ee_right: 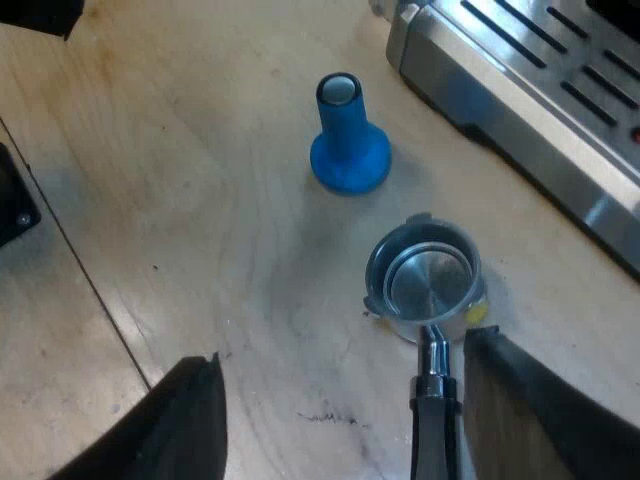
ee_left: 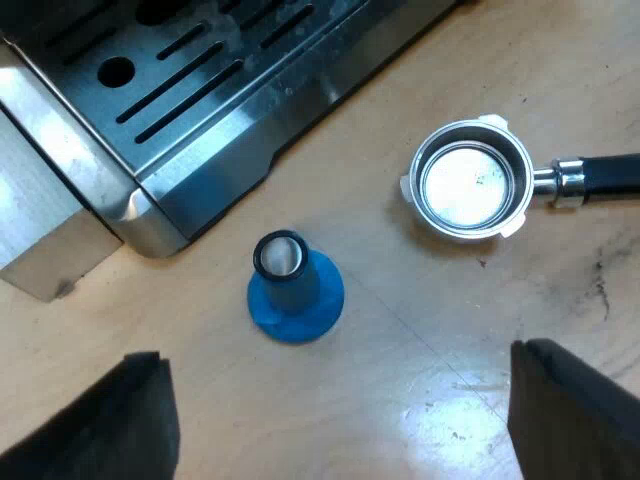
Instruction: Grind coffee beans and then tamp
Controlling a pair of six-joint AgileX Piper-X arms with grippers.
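A blue tamper (ee_left: 296, 290) (ee_right: 348, 140) stands upright on the wooden table, close to the espresso machine's drip tray (ee_left: 190, 110). The metal holder (ee_left: 468, 180) (ee_right: 425, 280) lies loose on the table near it, basket up and holding no grounds, its dark handle (ee_left: 605, 175) (ee_right: 435, 440) pointing away from the machine. My left gripper (ee_left: 340, 420) hovers open above the table beside the tamper. My right gripper (ee_right: 350, 430) is open too, its fingers either side of the holder's handle without touching it.
The espresso machine's steel drip tray (ee_right: 540, 90) with long slots borders the work area. The wooden table (ee_right: 200, 250) has a seam and a dark object (ee_right: 15, 205) at its edge.
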